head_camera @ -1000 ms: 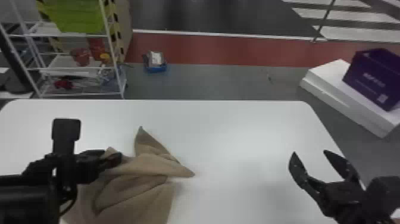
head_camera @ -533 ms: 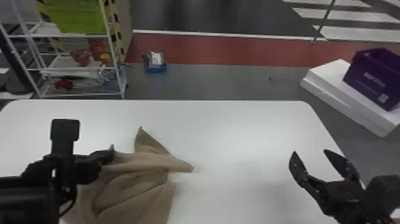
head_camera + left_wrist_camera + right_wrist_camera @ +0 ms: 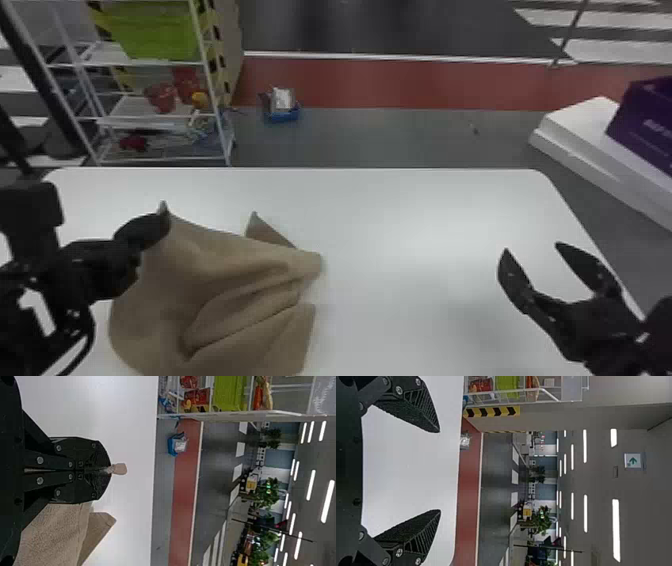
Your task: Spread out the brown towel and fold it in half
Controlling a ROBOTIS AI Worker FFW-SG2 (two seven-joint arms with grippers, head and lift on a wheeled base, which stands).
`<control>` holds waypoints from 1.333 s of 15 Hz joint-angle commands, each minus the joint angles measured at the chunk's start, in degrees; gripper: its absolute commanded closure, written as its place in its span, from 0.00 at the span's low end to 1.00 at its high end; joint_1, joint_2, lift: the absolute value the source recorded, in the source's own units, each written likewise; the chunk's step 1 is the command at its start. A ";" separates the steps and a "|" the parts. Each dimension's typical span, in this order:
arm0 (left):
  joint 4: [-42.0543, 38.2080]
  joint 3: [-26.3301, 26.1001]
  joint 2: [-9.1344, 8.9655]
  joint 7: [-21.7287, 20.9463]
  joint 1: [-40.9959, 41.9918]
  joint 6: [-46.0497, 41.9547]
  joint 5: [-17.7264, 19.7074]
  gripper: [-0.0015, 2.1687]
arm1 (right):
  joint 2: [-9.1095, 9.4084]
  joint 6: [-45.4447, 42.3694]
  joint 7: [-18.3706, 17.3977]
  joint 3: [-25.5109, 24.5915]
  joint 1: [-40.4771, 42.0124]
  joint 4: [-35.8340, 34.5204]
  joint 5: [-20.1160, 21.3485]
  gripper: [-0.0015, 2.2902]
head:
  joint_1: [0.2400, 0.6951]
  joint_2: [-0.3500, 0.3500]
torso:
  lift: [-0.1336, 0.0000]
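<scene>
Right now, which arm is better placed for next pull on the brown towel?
Left, I judge: the left gripper is shut on a raised corner of the brown towel. The right gripper hangs open and empty, well to the towel's right.

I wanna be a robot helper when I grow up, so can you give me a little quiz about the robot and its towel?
1. Fill in: the two fingers of the right tool stand ____.
2. What does the left tool pinch?
A) the purple box
B) the brown towel
C) the green bin
3. True or false: the brown towel lies flat, neatly folded in half.

Key: 1 open; 2 B; 3 false.
</scene>
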 commanded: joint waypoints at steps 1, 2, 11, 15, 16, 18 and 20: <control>-5.06 4.89 -0.15 -0.26 2.36 -1.11 8.88 0.62 | 0.04 -2.95 3.81 0.09 -0.53 1.22 0.00 0.07 | 1.00 0.46 | 0.07; -6.73 6.48 -0.15 -0.34 3.15 -1.11 10.72 0.62 | 0.13 -4.01 5.04 0.36 -0.70 1.66 0.09 0.07 | 1.00 0.48 | 0.07; -7.26 8.76 -0.15 7.74 5.52 -8.84 9.14 0.62 | 0.13 -4.71 6.18 1.68 -0.97 1.92 0.53 0.07 | 1.00 0.60 | 0.07; -7.43 14.30 -0.15 14.95 8.07 -11.48 5.63 0.62 | -0.14 -4.71 6.18 1.59 -0.97 2.18 0.53 0.07 | 1.00 0.73 | 0.07; -7.17 14.91 -0.15 15.65 8.34 -9.90 4.13 0.62 | -0.22 -4.89 6.18 1.76 -1.06 2.45 0.53 0.07 | 1.00 0.76 | 0.07; -6.47 16.58 -0.15 15.48 9.83 -7.08 3.87 0.62 | -0.22 -4.71 6.18 2.29 -1.58 2.62 0.70 0.07 | 1.00 0.85 | 0.07; -6.55 16.93 -0.15 15.65 11.41 -3.39 1.67 0.59 | -0.14 -4.71 6.18 2.73 -1.85 2.54 0.88 0.07 | 1.00 0.90 | 0.07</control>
